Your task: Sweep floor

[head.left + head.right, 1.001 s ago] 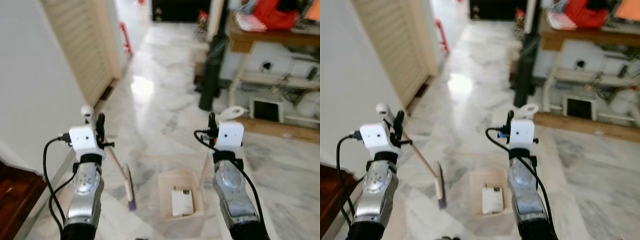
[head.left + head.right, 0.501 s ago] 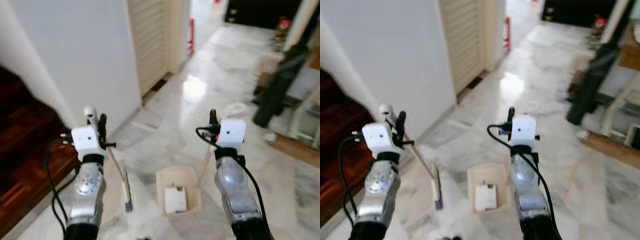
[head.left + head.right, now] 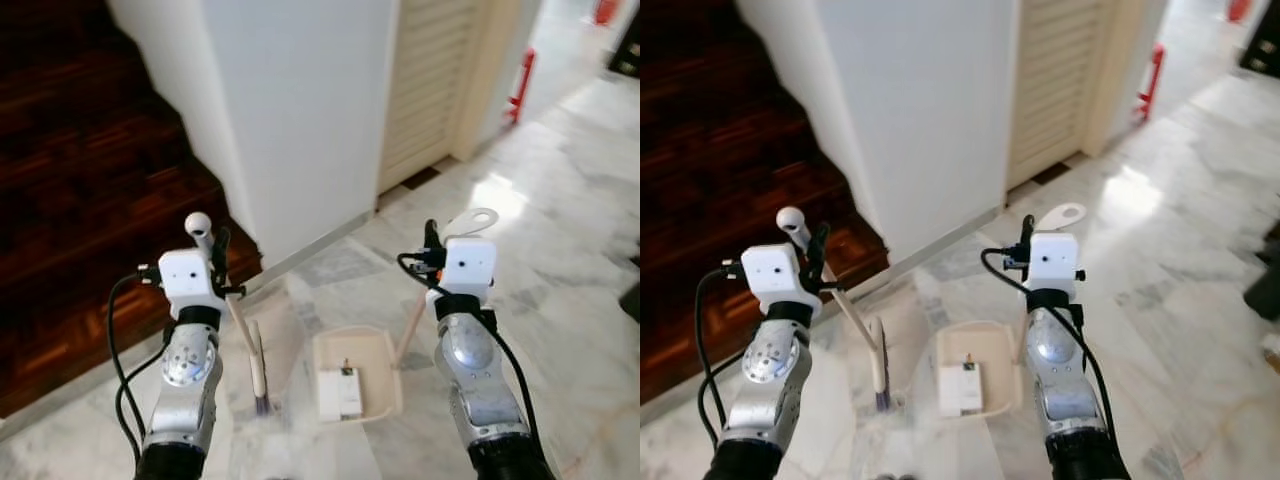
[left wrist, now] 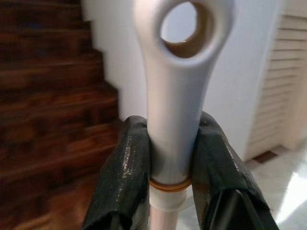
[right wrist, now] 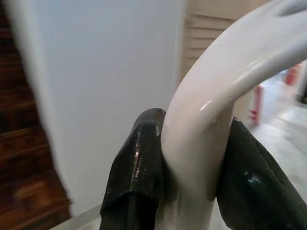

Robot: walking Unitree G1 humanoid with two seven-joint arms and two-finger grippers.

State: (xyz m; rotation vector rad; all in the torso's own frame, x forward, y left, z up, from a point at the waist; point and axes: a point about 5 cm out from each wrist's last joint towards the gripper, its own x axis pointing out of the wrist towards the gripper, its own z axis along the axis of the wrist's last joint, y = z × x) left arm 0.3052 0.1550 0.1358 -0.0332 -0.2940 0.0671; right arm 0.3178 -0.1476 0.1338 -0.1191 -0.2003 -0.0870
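Left gripper (image 4: pixel 173 158) clamped on white-handled broom (image 3: pixel 243 335), handle slanting down to bristles on marble floor (image 3: pixel 560 260). Right gripper (image 5: pixel 192 167) clamped on beige plastic dustpan (image 3: pixel 355 375) handle; pan flat just beside broom head, small white box (image 3: pixel 339 392) inside. Beyond: white wall (image 3: pixel 300 90), dark wooden stairs (image 3: pixel 80 180), louvered door (image 3: pixel 430 70).

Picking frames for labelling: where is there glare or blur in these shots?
Left eye view: window glare on the marble floor, sharp otherwise. Left wrist view: the stairs behind are soft, the broom handle sharp. Right wrist view: background blurred, highlight on the dustpan handle.
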